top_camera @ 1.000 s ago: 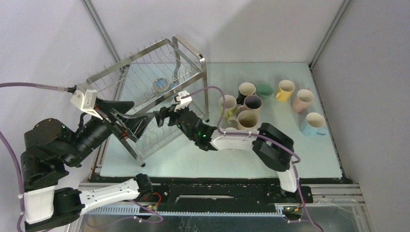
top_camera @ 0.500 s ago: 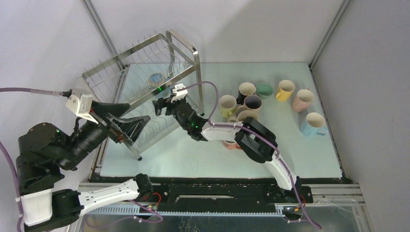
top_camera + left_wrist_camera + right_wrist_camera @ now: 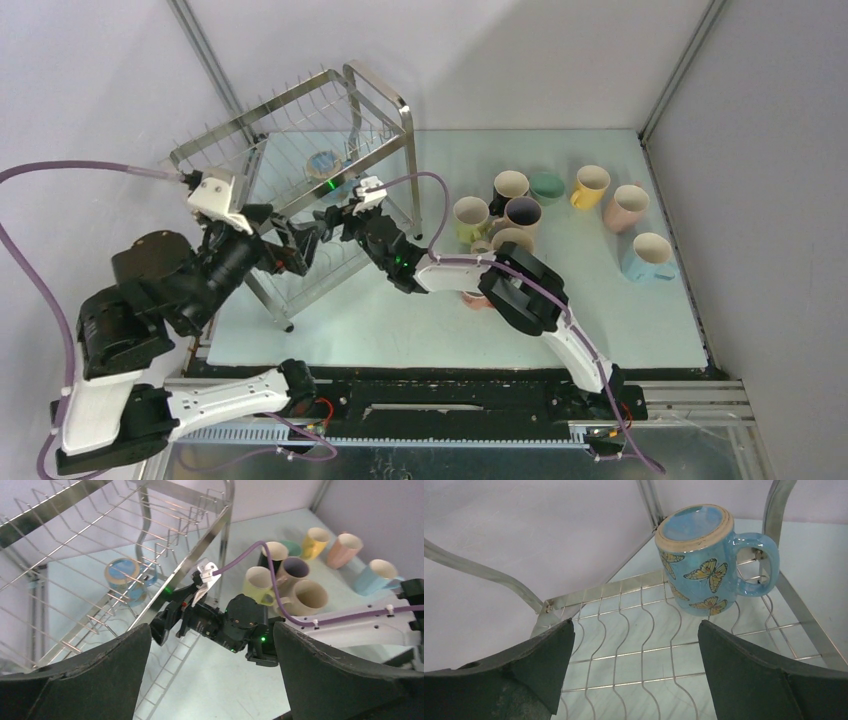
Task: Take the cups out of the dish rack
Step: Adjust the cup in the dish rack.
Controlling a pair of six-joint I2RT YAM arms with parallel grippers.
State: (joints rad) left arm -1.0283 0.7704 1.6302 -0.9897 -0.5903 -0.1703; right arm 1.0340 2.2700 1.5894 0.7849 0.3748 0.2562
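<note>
We have the right gripper spread wide, reaching into the rack at upper left, ready to straddle the upturned blue butterfly mug on its lower wires, while our left gripper, also spread and empty, hovers just outside.

- Your left arm is made of bulky black joint housings, with white shells on its lower links
- Your right arm matches it: black joints, white link shells
- A purple cable loops to each wrist and ends at a white block
- A green light glows on the right wrist
- The fingers are matte black wedges, thick at the root
</note>
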